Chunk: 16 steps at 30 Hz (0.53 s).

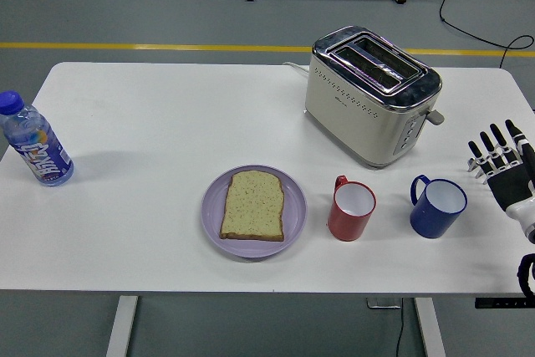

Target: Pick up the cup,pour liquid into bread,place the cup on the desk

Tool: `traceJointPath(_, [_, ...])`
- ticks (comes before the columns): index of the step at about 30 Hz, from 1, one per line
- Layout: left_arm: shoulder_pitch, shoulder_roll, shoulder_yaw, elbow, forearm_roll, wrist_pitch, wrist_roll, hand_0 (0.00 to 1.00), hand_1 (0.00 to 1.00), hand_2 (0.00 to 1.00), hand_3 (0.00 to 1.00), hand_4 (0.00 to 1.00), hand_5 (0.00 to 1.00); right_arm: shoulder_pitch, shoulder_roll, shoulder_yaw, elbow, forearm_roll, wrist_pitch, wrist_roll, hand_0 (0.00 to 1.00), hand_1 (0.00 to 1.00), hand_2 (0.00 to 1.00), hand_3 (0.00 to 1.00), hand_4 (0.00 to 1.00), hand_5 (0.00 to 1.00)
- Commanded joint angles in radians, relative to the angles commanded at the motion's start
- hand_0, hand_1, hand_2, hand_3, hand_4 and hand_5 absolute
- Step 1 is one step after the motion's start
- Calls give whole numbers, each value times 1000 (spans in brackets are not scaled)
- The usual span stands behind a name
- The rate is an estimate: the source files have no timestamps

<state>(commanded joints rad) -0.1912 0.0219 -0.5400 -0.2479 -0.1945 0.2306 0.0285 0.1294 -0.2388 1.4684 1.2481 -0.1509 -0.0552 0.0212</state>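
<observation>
A red cup [351, 211] stands upright near the table's front, just right of a purple plate [213, 221] that carries one slice of bread [253, 205]. A blue cup [437, 206] stands upright further right, its handle turned to the left. My right hand [501, 162] hovers at the table's right edge, a little right of the blue cup and apart from it. Its fingers are spread and hold nothing. My left hand does not show.
A cream and chrome toaster [372, 94] stands behind the two cups. A water bottle [33, 150] with a blue cap stands at the far left of the white table [150, 123].
</observation>
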Motion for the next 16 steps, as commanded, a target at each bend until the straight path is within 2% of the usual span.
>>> traceJointPath(16, [4, -1, -20, 0, 34, 4, 9, 690, 756, 773, 611, 396, 998, -31, -6, 46, -4, -44, -3, -14, 654, 553, 592, 584, 563, 176])
